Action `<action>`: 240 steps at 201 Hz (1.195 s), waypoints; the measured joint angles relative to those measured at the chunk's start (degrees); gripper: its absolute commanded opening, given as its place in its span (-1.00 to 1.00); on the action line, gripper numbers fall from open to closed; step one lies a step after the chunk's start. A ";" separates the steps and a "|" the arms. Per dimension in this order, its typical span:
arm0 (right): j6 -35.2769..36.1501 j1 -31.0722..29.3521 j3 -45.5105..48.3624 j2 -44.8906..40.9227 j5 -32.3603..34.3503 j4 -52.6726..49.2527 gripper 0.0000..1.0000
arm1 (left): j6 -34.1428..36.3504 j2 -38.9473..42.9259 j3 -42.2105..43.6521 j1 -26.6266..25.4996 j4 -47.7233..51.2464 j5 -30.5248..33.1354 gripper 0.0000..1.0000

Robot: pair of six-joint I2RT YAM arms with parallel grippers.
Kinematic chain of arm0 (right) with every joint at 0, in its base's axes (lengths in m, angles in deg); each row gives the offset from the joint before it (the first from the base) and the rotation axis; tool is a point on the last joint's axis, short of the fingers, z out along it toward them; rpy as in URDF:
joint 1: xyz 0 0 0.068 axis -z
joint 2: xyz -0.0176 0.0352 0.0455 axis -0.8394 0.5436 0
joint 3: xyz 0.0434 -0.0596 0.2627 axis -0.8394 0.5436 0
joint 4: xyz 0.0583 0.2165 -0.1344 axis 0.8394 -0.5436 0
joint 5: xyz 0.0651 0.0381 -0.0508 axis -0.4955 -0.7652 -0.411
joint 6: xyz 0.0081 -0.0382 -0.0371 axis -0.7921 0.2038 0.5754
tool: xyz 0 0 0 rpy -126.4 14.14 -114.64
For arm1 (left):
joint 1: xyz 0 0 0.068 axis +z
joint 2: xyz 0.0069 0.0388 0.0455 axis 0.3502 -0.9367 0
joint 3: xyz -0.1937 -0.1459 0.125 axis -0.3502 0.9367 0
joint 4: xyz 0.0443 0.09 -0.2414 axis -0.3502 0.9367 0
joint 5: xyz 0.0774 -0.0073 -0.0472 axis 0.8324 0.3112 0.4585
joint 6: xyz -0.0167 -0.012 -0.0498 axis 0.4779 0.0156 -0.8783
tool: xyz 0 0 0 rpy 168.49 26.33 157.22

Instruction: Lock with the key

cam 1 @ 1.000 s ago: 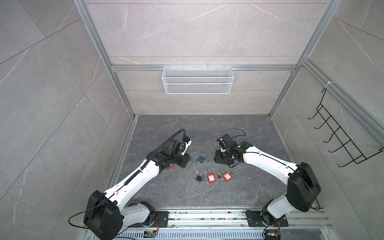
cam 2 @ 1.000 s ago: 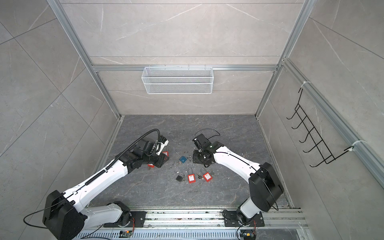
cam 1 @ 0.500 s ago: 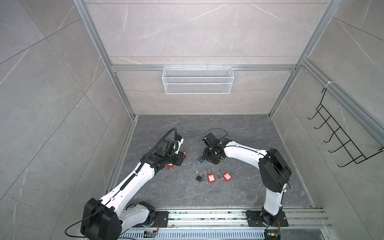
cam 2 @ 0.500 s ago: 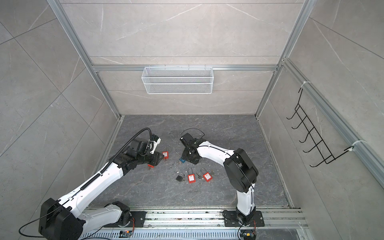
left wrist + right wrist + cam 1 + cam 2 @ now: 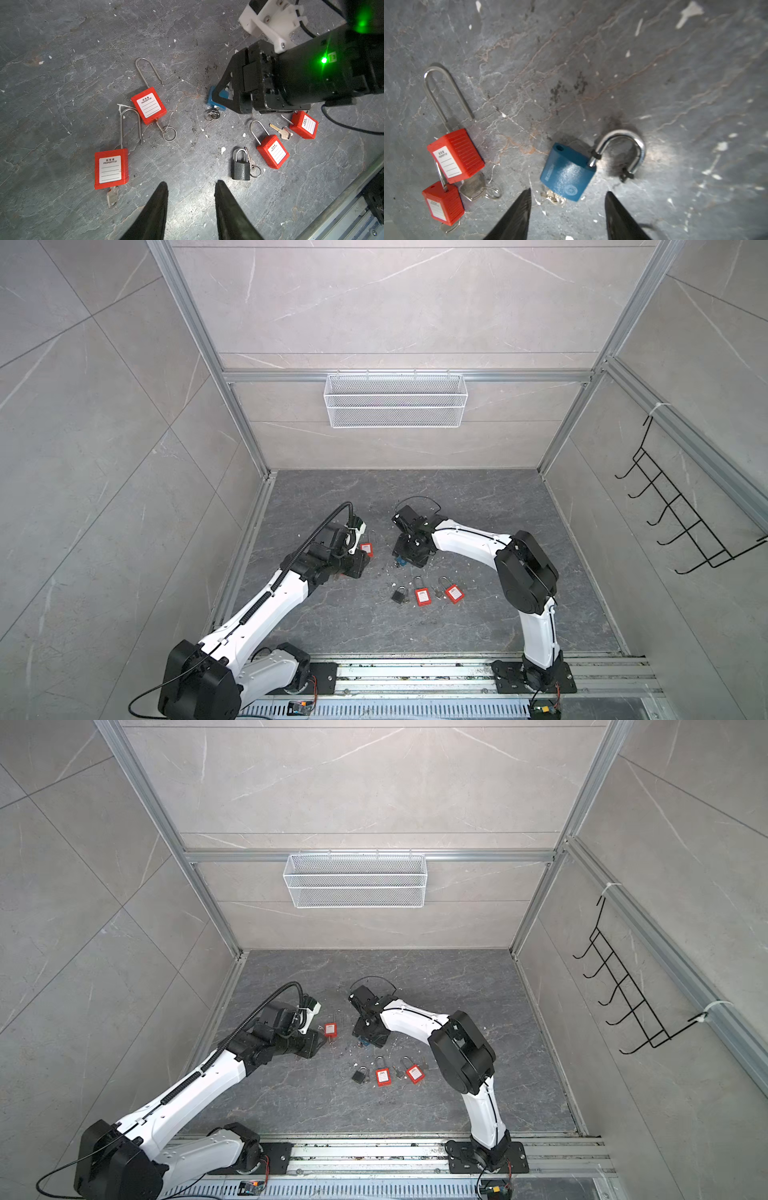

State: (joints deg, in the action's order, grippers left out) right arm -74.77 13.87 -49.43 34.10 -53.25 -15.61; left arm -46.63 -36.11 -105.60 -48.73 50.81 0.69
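Note:
The blue padlock (image 5: 568,172) lies flat on the floor with its shackle (image 5: 631,145) swung open. A small key (image 5: 553,198) on a ring sticks out of its base. My right gripper (image 5: 568,192) hovers just over the lock body, open, with nothing between its fingers. In the left wrist view it covers part of the blue padlock (image 5: 216,99) and the key (image 5: 214,114) shows beneath. My left gripper (image 5: 191,184) is open and empty above bare floor, near a red long-shackle padlock (image 5: 111,169). Both top views show the left gripper (image 5: 357,564) and right gripper (image 5: 409,551) close together.
Another red long-shackle padlock (image 5: 148,105) with a key ring lies beside the first. Nearer the front are a black padlock (image 5: 241,168) and two short red padlocks (image 5: 273,150) (image 5: 304,124) with a loose key (image 5: 280,131). A white wire basket (image 5: 395,400) hangs on the back wall.
My right gripper has swung left across the floor to sit over the blue padlock, and its jaws have widened. My left arm has shifted slightly left.

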 measured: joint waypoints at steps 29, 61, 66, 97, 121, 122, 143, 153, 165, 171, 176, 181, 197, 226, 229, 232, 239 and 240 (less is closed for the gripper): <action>0.02 -0.02 -1.73 1.92 0.02 -1.20 0.18 | 0.02 0.46 0.63 0.00 0.04 -0.15 -0.19; 1.92 -0.02 -5.79 4.90 0.70 -4.85 0.18 | 0.04 0.68 0.68 0.00 0.09 -0.87 -0.19; 2.51 -0.02 -6.56 5.33 0.92 -5.64 0.18 | 0.04 0.70 0.68 0.00 0.09 -0.92 -0.19; 6.01 -0.02 -10.43 7.43 1.99 -9.55 0.17 | 0.07 0.70 0.72 0.00 0.09 -0.98 -0.19; 9.25 -0.02 -13.57 8.90 2.69 -12.81 0.14 | 0.07 0.70 0.74 0.00 0.09 -1.01 -0.19; 9.42 -0.02 -13.66 8.94 2.71 -12.87 0.13 | 0.07 0.70 0.74 0.00 0.11 -1.01 -0.19; 13.22 -0.02 -17.11 11.02 2.91 -15.58 0.09 | 0.09 0.70 0.76 0.00 0.09 -1.01 -0.19; 14.84 -0.02 -18.64 11.98 3.02 -17.07 0.05 | 0.17 0.70 0.76 0.00 0.09 -0.98 -0.19; 16.87 -0.02 -20.50 13.16 3.02 -18.84 0.01 | 0.24 0.74 0.76 0.00 0.11 -0.98 -0.19; 17.79 -0.02 -21.27 13.55 3.06 -19.43 -0.02 | 0.26 0.76 0.76 0.00 0.11 -0.98 -0.19; 18.58 -0.02 -21.90 13.99 3.02 -20.04 -0.03 | 0.26 0.81 0.76 0.00 0.13 -0.98 -0.19; 19.19 -0.02 -22.47 14.36 3.04 -20.50 -0.03 | 0.28 0.85 0.76 0.00 0.11 -0.98 -0.19; 21.92 -0.02 -24.09 15.34 3.10 -22.08 -0.06 | 0.48 0.92 0.76 0.00 0.13 -0.98 -0.19; 28.70 -0.15 -25.79 15.93 3.52 -23.78 -0.14 | 0.66 0.94 0.76 0.00 0.20 -0.98 -0.18; 29.49 -0.20 -25.83 15.93 3.65 -23.89 -0.15 | 0.66 0.94 0.76 0.00 0.22 -0.98 -0.18; 30.45 -0.24 -25.88 15.93 3.74 -23.96 -0.16 | 0.66 0.94 0.76 0.00 0.22 -0.98 -0.18; 32.30 -0.37 -25.97 15.93 4.15 -24.15 -0.16 | 0.68 0.94 0.76 0.00 0.26 -0.98 -0.18; 32.39 -0.39 -25.97 15.93 4.17 -24.15 -0.16 | 0.66 0.94 0.76 0.00 0.26 -0.98 -0.18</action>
State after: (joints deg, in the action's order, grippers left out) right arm -42.37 13.48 -75.39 50.04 -49.08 -39.77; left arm -45.98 -35.17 -104.84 -48.73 51.07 -0.30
